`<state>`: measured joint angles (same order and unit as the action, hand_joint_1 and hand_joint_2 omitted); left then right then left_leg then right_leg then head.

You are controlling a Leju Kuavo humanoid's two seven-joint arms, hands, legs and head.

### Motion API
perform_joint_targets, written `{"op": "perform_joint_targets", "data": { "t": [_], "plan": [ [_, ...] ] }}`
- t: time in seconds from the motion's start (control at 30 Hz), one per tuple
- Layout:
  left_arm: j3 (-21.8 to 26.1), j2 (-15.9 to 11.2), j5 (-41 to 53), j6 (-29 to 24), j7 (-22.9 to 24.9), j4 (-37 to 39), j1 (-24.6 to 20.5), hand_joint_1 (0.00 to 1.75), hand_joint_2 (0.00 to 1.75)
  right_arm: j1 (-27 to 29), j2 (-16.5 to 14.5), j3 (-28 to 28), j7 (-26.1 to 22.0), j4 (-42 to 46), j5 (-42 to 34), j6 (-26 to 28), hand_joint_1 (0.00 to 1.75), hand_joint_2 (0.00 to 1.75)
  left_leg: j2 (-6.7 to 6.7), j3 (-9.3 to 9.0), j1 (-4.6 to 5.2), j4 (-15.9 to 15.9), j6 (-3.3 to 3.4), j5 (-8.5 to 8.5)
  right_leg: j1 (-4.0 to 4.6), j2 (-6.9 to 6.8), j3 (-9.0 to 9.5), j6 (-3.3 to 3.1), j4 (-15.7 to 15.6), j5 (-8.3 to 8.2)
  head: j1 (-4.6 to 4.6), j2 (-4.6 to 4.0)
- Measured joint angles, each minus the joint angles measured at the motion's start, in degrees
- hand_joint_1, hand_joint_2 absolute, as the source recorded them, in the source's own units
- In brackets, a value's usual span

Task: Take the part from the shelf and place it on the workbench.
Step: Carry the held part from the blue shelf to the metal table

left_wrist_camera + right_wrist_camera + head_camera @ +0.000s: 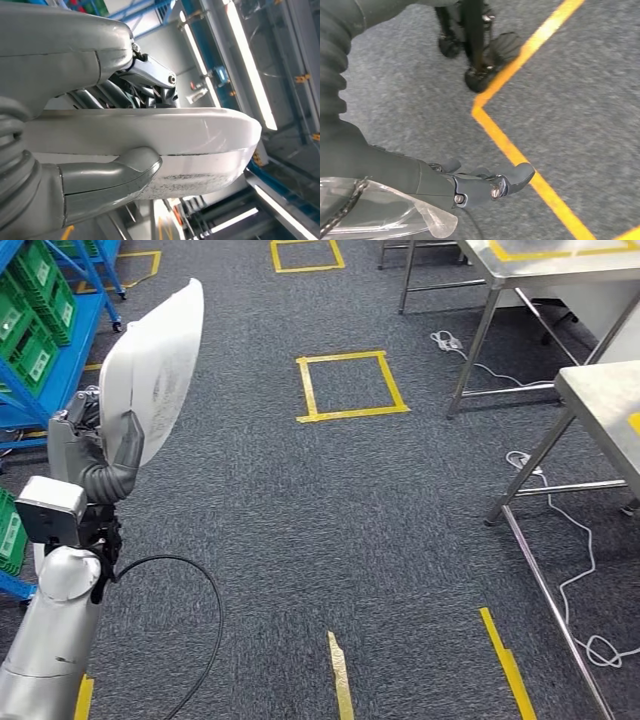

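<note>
My left hand (102, 455) holds a white curved shell-shaped part (155, 370) upright at the left of the head view, above the grey carpet. In the left wrist view the thumb (113, 177) presses one face of the white part (170, 135) and the darker fingers (147, 80) lie against the other face. My right hand (482, 182) hangs over the carpet with its fingers extended and nothing in them. A steel workbench (604, 400) stands at the right, another (551, 265) farther back.
A blue shelf (45, 330) with green bins stands at the far left. Yellow tape squares (351, 385) mark the carpet ahead. White cables (573, 570) trail on the floor by the workbench legs. A black cable (204, 610) loops from my left arm.
</note>
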<state>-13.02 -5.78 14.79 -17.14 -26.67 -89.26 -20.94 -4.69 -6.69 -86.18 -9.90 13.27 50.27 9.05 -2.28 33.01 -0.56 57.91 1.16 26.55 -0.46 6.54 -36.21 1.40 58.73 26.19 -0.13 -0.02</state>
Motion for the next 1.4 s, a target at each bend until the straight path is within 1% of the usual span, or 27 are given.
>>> {"op": "perform_joint_targets", "data": {
  "t": [0.03, 0.1, 0.17, 0.2, 0.23, 0.27, 0.3, 0.33, 0.4, 0.47, 0.53, 0.6, 0.67, 0.7, 0.73, 0.77, 0.83, 0.9, 0.97, 1.03, 1.1, 1.17, 1.2, 1.23, 1.27, 1.33, 1.4],
  "plan": [
    [0.0, 0.1, -0.1, 0.2, -0.1, 0.0, -0.1, 1.75, 1.75, 0.0, 0.0, 0.5, 0.7, 0.0, 0.8, -0.7, 0.00, 1.75, 0.83, -0.14, -0.11, -0.3, 0.31, -0.17, 0.13, -1.62, -1.10, 0.22, 1.9, 1.16, 0.15, 0.00],
    [0.0, 0.1, -0.3, 0.5, -0.2, 0.1, -0.3, 1.75, 1.75, -0.1, -0.1, 1.7, 2.5, -0.2, 2.3, -3.1, 0.00, 1.75, 2.45, -0.18, -0.06, -0.5, 0.65, -0.23, 0.15, -5.02, -4.60, 0.57, 9.0, 4.73, 0.39, 0.00],
    [-0.2, 0.2, -0.5, 0.9, -0.4, 0.3, -0.4, 1.75, 1.75, -0.1, -0.1, 2.8, 4.4, -0.5, 3.8, -6.3, 0.00, 1.75, 4.06, -0.12, 0.00, -0.5, 0.65, -0.15, -0.10, -6.05, -7.59, 0.96, 15.1, 6.75, 0.37, 0.00],
    [-0.3, 0.3, -0.6, 1.0, -0.5, 0.5, -0.6, 1.75, 1.75, 0.0, -0.1, 3.5, 5.3, -0.6, 4.5, -7.8, 0.00, 1.75, 4.81, -0.11, -0.01, -0.5, 0.58, -0.09, -0.25, -6.27, -7.69, 1.13, 15.4, 6.29, 0.39, 0.00],
    [-0.4, 0.4, -0.7, 1.1, -0.5, 0.7, -0.7, 1.75, 1.75, 0.1, -0.1, 4.2, 6.0, -0.6, 5.1, -9.0, 0.00, 1.75, 5.51, -0.15, -0.02, -0.5, 0.46, -0.01, -0.40, -6.58, -6.50, 1.25, 13.3, 4.83, 0.39, 0.00],
    [-0.5, 0.6, -0.8, 1.2, -0.6, 0.9, -1.0, 1.75, 1.75, 0.2, -0.1, 4.8, 6.6, -0.6, 5.6, -10.0, 0.00, 1.75, 6.16, -0.22, -0.04, -0.4, 0.28, 0.10, -0.50, -7.34, -4.31, 1.34, 9.3, 2.88, 0.41, 0.00],
    [-0.6, 0.6, -0.9, 1.2, -0.6, 1.0, -1.2, 1.75, 1.75, 0.2, -0.1, 5.3, 7.1, -0.7, 5.9, -10.9, 0.00, 1.75, 6.73, -0.31, 0.07, -0.4, 0.02, 0.26, -0.41, -8.79, -1.97, 1.35, 5.0, 1.48, 0.44, 0.01],
    [-0.7, 0.7, -0.9, 1.2, -0.7, 1.1, -1.5, 1.75, 1.75, 0.2, -0.1, 5.8, 7.4, -0.7, 6.2, -11.6, 0.00, 1.75, 7.27, -0.39, 0.23, -0.3, -0.29, 0.43, -0.31, -9.82, -0.01, 1.08, 1.6, 0.48, 0.40, 0.00],
    [-0.8, 0.7, -1.0, 1.5, -0.8, 1.3, -2.0, 1.75, 1.75, 0.2, -0.2, 6.5, 7.6, -0.8, 6.5, -12.6, 0.00, 1.75, 8.29, -0.54, 0.55, -0.1, -0.87, 0.64, 0.04, -10.64, 1.48, 0.28, -1.0, 0.25, 0.32, 0.01],
    [-1.1, 0.9, -1.1, 1.9, -0.9, 1.5, -2.3, 1.75, 1.75, 0.4, -0.2, 7.0, 7.7, -0.8, 6.7, -13.2, 0.00, 1.75, 8.94, -0.71, 0.38, 0.0, -1.45, 0.93, 0.08, -9.19, 1.47, -0.64, -1.0, 0.06, 0.26, 0.01],
    [-1.3, 0.9, -1.3, 2.4, -0.9, 1.6, -2.5, 1.75, 1.75, 0.5, -0.2, 7.5, 7.8, -0.8, 6.9, -13.6, 0.00, 1.75, 6.83, -0.07, -0.02, 2.1, -1.99, 2.55, -0.06, -7.92, 1.57, -1.36, -1.2, -0.13, 0.12, 0.01],
    [-1.5, 0.8, -1.5, 2.7, -0.9, 1.8, -2.5, 1.75, 1.75, 0.5, -0.2, 7.8, 7.7, -0.8, 7.1, -13.8, 0.00, 1.75, 3.72, 2.88, -0.21, 8.7, -2.20, 6.05, -0.13, -6.57, 1.68, -1.85, -1.2, -0.17, -0.14, 0.00],
    [-1.6, 0.6, -1.6, 2.9, -0.8, 2.1, -2.5, 1.75, 1.75, 0.5, -0.2, 7.9, 7.7, -0.8, 7.2, -13.9, 0.00, 1.75, 2.75, 6.43, -0.19, 15.9, -2.15, 8.52, 0.00, -4.96, 1.74, -2.06, -1.2, -0.14, -0.25, 0.00],
    [-1.6, 0.6, -1.7, 3.0, -0.8, 2.3, -2.5, 1.75, 1.75, 0.6, -0.2, 8.0, 7.7, -0.8, 7.2, -14.0, 0.00, 1.75, 2.64, 7.17, -0.18, 17.0, -2.04, 8.18, 0.07, -4.10, 1.78, -2.07, -1.1, -0.13, -0.24, 0.00],
    [-1.7, 0.6, -1.8, 3.1, -0.8, 2.4, -2.5, 1.75, 1.75, 0.6, -0.2, 8.1, 7.7, -0.8, 7.3, -14.0, 0.00, 1.75, 2.51, 6.78, -0.17, 15.7, -1.86, 6.64, 0.11, -3.27, 1.86, -2.06, -1.0, -0.12, -0.24, 0.00],
    [-1.8, 0.6, -1.9, 3.2, -0.8, 2.5, -2.6, 1.75, 1.75, 0.7, -0.2, 8.2, 7.7, -0.8, 7.3, -14.1, 0.00, 1.75, 2.12, 5.51, -0.17, 12.4, -1.63, 4.35, 0.11, -2.44, 1.95, -2.03, -1.0, -0.11, -0.24, 0.01],
    [-1.9, 0.6, -2.2, 3.4, -0.8, 2.7, -2.9, 1.75, 1.75, 0.7, -0.2, 8.5, 7.6, -0.8, 7.5, -14.3, 0.00, 1.75, -0.29, 2.36, -0.30, 4.8, -1.17, 0.65, 0.08, -0.97, 1.87, -1.78, -0.8, -0.07, -0.20, 0.01],
    [-2.0, 0.6, -2.4, 3.6, -0.7, 3.0, -3.2, 1.75, 1.75, 0.7, -0.3, 8.7, 7.5, -0.9, 7.5, -14.4, 0.00, 1.75, -2.04, 0.94, -0.31, 1.2, -1.03, -0.13, -0.14, 0.30, 1.35, -1.12, -0.7, -0.20, -0.21, 0.01],
    [-2.0, 0.7, -2.6, 3.8, -0.6, 3.2, -3.4, 1.75, 1.75, 0.9, -0.3, 8.9, 7.4, -0.9, 7.6, -14.5, 0.00, 1.75, -1.30, 0.77, -0.21, 0.7, -0.88, -0.05, -0.38, 1.30, 0.77, -0.34, -0.9, -0.42, -0.25, 0.01],
    [-2.1, 0.9, -2.6, 4.0, -0.6, 3.4, -3.8, 1.75, 1.75, 1.1, -0.3, 8.9, 7.4, -0.9, 7.6, -14.6, 0.00, 1.75, -0.01, 0.47, -0.34, 0.1, -0.27, -0.32, -0.20, -0.88, -0.22, 0.24, 0.4, 0.52, 0.01, 0.01],
    [-2.1, 1.0, -2.7, 4.1, -0.6, 3.7, -4.0, 1.75, 1.75, 1.0, -0.3, 9.0, 7.4, -0.9, 7.6, -14.6, 0.00, 1.75, 1.55, 0.30, -0.37, -0.2, 0.27, -0.43, -0.07, -4.61, -3.06, 0.71, 6.2, 3.64, 0.34, 0.02],
    [-2.1, 1.0, -2.7, 4.2, -0.6, 4.0, -4.0, 1.75, 1.75, 0.8, -0.3, 9.1, 7.5, -0.9, 7.7, -14.7, 0.00, 1.75, 3.10, 0.31, -0.28, -0.2, 0.43, -0.33, -0.26, -5.96, -6.64, 1.12, 13.4, 6.61, 0.43, 0.02],
    [-2.1, 1.1, -2.7, 4.2, -0.6, 4.1, -4.0, 1.75, 1.75, 0.9, -0.3, 9.2, 7.5, -1.0, 7.7, -14.7, 0.00, 1.75, 3.84, 0.29, -0.27, -0.2, 0.41, -0.27, -0.35, -6.14, -7.46, 1.28, 15.0, 6.84, 0.44, 0.02],
    [-2.1, 1.1, -2.7, 4.2, -0.6, 4.3, -4.0, 1.75, 1.75, 0.9, -0.3, 9.2, 7.5, -1.0, 7.7, -14.8, 0.00, 1.75, 4.55, 0.24, -0.28, -0.2, 0.32, -0.18, -0.44, -6.37, -7.02, 1.40, 14.2, 5.89, 0.45, 0.01],
    [-2.1, 1.1, -2.8, 4.2, -0.6, 4.4, -4.0, 1.75, 1.75, 1.0, -0.3, 9.3, 7.5, -1.0, 7.7, -14.7, 0.00, 1.75, 5.24, 0.14, -0.29, -0.2, 0.18, -0.06, -0.50, -6.89, -5.43, 1.47, 11.3, 4.14, 0.45, 0.01],
    [-2.1, 1.1, -2.9, 4.2, -0.6, 4.7, -4.0, 1.75, 1.75, 1.0, -0.3, 9.3, 7.5, -1.0, 7.7, -14.7, 0.00, 1.75, 6.49, -0.11, -0.13, 0.0, -0.33, 0.32, -0.38, -9.06, -0.91, 1.29, 3.1, 0.96, 0.44, 0.01],
    [-2.1, 1.1, -3.0, 4.3, -0.6, 4.9, -4.1, 1.75, 1.75, 0.9, -0.3, 9.3, 7.5, -1.0, 7.8, -14.7, 0.00, 1.75, 7.47, -0.31, 0.19, 0.1, -0.91, 0.59, -0.09, -10.08, 1.30, 0.60, -0.7, 0.13, 0.32, 0.01]
  ]
}}
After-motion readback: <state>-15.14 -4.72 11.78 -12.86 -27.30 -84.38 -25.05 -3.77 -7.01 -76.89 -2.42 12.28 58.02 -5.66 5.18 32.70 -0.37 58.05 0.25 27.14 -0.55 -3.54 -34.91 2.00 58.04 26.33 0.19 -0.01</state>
